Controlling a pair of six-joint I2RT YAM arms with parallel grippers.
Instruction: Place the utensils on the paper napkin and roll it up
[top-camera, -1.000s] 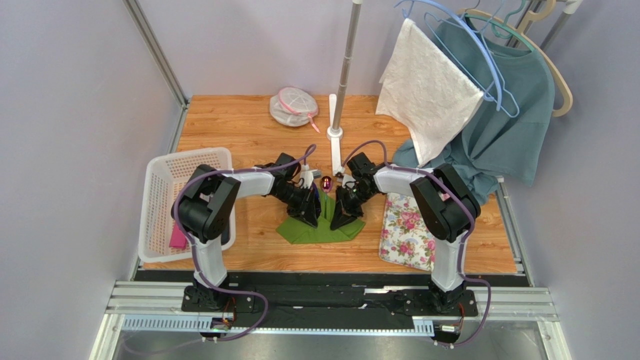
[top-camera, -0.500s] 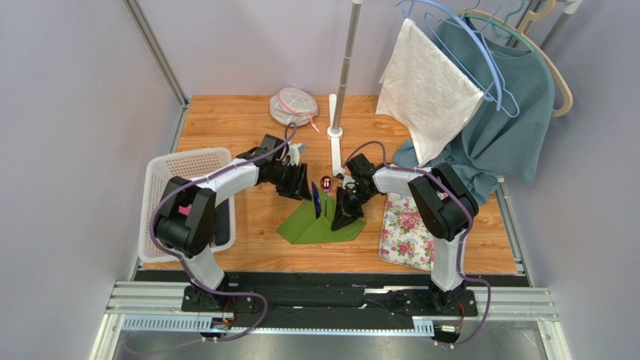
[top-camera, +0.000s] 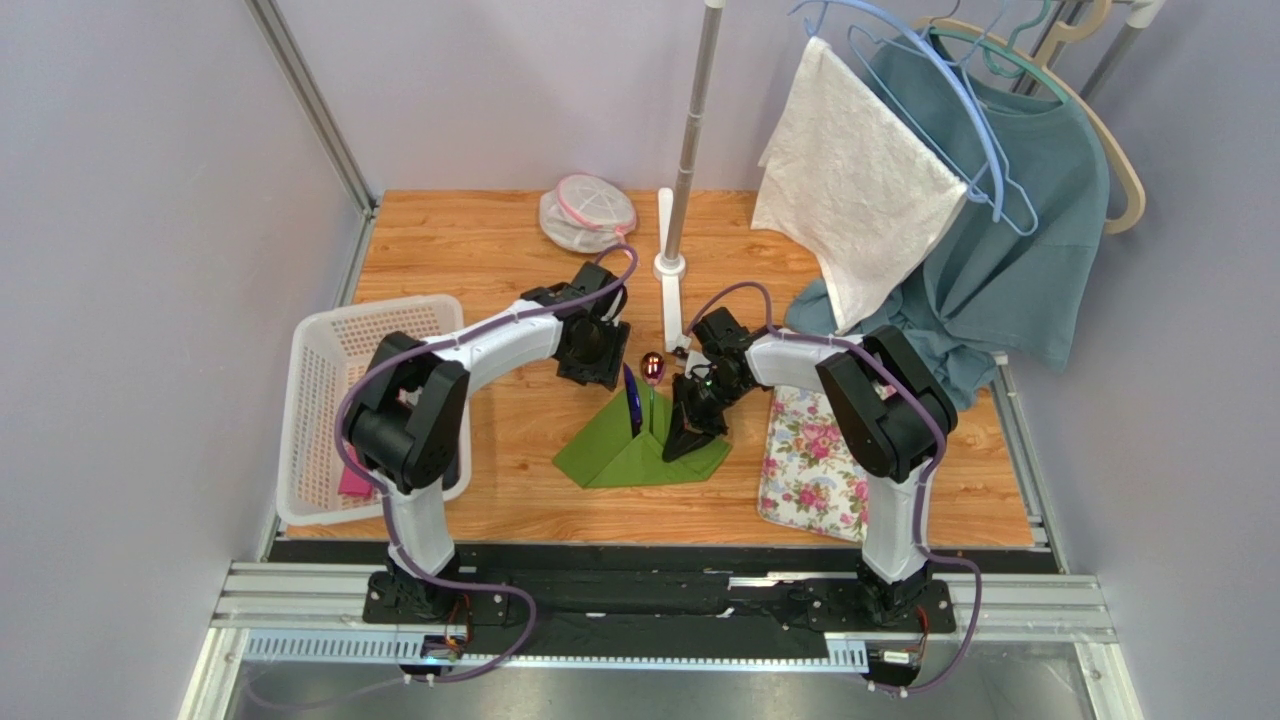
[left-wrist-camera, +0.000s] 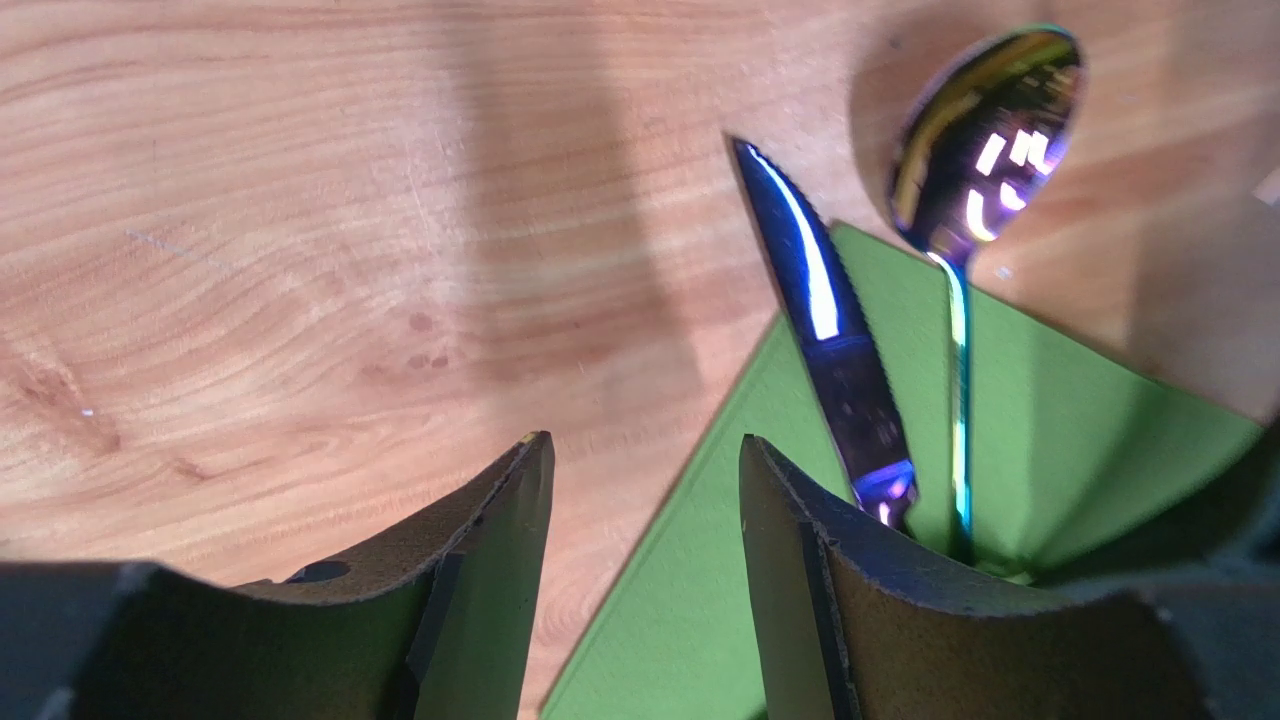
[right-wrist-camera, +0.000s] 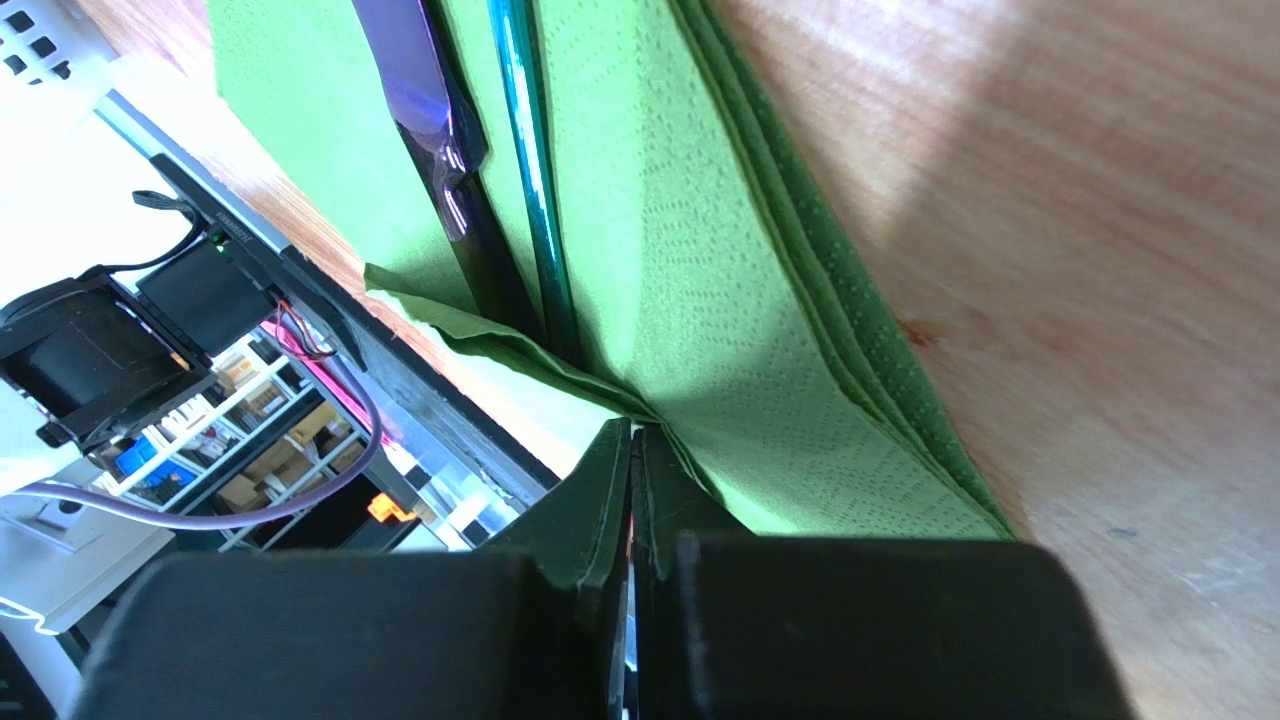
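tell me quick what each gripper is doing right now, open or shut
left gripper: open, holding nothing.
right gripper: shut, pinching a fold of the paper napkin.

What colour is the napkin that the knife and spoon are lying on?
The napkin is plain green, finely embossed; clearest in the right wrist view.

We note bare worktop (top-camera: 519, 428) between basket (top-camera: 308, 405) and napkin (top-camera: 609, 453): open lane from the left. Behind, stand base (top-camera: 670, 308) blocks; right side taken by right gripper (top-camera: 684, 443) and floral mat (top-camera: 815, 458).
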